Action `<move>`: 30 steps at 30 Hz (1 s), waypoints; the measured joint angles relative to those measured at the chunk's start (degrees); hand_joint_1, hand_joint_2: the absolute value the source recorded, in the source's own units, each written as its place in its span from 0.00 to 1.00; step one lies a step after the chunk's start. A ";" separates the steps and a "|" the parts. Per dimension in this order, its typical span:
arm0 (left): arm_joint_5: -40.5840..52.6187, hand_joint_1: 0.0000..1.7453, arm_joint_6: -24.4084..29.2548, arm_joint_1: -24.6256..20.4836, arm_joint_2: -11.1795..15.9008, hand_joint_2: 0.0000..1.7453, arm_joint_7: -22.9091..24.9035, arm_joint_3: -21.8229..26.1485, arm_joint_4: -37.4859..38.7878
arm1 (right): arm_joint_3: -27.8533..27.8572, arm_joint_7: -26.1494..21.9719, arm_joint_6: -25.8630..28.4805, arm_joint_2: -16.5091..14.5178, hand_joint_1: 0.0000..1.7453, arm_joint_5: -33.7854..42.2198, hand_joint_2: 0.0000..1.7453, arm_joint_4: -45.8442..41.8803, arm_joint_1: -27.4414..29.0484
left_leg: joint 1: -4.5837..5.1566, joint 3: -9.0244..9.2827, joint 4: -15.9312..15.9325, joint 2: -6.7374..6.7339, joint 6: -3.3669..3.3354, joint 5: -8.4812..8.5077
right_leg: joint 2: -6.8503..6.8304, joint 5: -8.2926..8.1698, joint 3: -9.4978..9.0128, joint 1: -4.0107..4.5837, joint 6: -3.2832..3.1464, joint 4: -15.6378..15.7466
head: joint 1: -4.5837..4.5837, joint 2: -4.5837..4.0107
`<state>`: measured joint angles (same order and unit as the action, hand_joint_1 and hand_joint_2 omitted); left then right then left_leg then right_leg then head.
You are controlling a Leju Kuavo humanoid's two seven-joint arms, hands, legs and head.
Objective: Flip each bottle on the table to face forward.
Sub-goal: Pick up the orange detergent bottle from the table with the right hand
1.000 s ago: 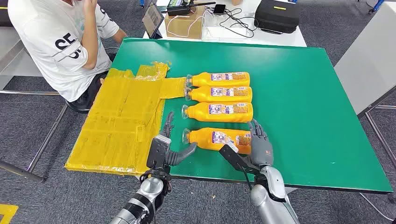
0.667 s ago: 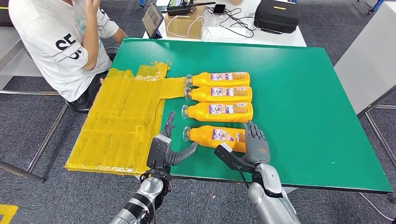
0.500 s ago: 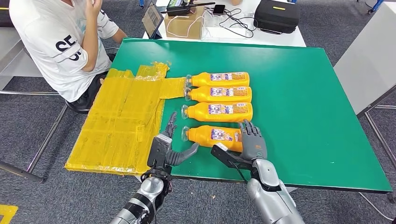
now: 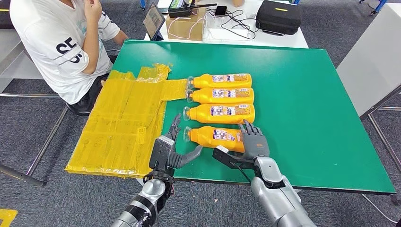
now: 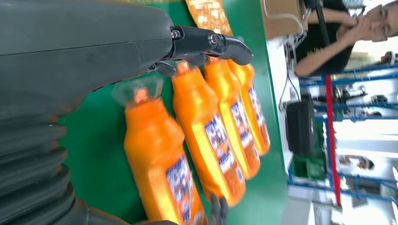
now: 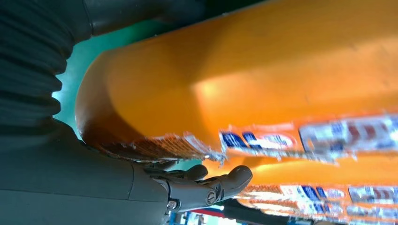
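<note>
Orange plastic, the nearest bottle (image 4: pixel 215 136) is looking stiff, light and smooth. The right hand (image 4: pixel 254 142) is cupping its base end, not clearly gripping; the left hand (image 4: pixel 171 147) is waiting open beside the cap.

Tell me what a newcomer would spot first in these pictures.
Four orange bottles lie side by side in a row mid-way across the green table, caps toward a crumpled yellow sheet. The right hand is at the base end of the nearest bottle; the left hand waits open by its cap.
</note>
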<state>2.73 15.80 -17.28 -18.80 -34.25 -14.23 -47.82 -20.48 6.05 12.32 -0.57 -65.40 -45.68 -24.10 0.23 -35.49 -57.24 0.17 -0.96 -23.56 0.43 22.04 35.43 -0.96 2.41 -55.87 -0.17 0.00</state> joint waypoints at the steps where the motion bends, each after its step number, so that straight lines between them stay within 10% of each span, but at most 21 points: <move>1: -0.02 0.00 -0.03 0.00 0.00 1.00 0.00 0.01 0.00 | -0.02 -0.01 -0.03 0.01 1.00 0.01 1.00 0.03 -0.02 | 0.00 0.00 0.00 0.00 0.00 0.00 | 0.00 0.00 0.00 0.00 0.00 0.00 | 0.00 0.00; 15: 4.30 0.00 3.07 -3.50 0.62 1.00 -0.89 2.47 3.16 | -1.52 -7.12 -7.79 2.36 1.00 14.95 1.00 5.57 -6.17 | 0.00 0.65 0.00 0.01 -0.02 -0.01 | 0.02 0.00 -0.65 0.01 0.01 0.03 | 0.02 0.01; 30: 7.41 0.00 8.94 -5.21 3.07 1.00 0.99 5.22 3.87 | 3.75 -20.26 12.86 -7.14 1.00 37.75 1.00 -16.58 10.36 | -0.21 -0.08 0.01 0.09 0.08 -0.01 | -0.06 0.09 -0.06 0.17 -0.09 -0.07 | 0.00 0.02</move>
<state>10.14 24.74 -22.49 -15.73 -33.26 -9.01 -43.95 -16.73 -14.21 25.19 -7.71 -27.64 -62.25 -13.73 0.03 -35.57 -57.24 0.25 -0.87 -23.57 0.37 22.13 35.37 -0.79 2.32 -55.94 -0.17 0.02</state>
